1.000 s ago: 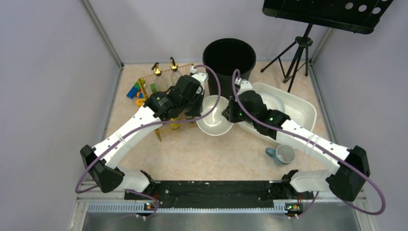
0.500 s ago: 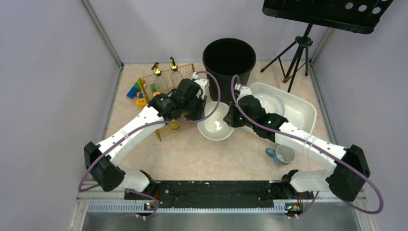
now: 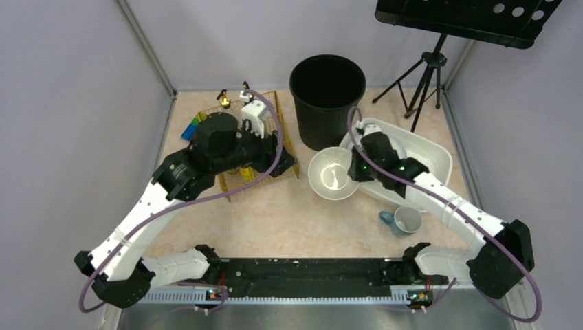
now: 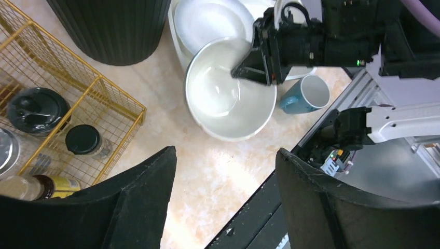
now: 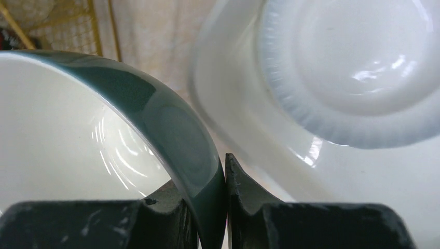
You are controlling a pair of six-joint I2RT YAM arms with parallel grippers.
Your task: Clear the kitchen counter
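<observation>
Kitchen counter – beige-peach marble top, spans whole workspace floor; black bin stands at its rear. White bowl, green outside, just in front of bin – right gripper clenched on its wall. White tub right of bin, plate inside. Blue mug front-right of bin. Yellow wire basket left of bin. Left gripper spread wide, empty, front-left of bin.
</observation>
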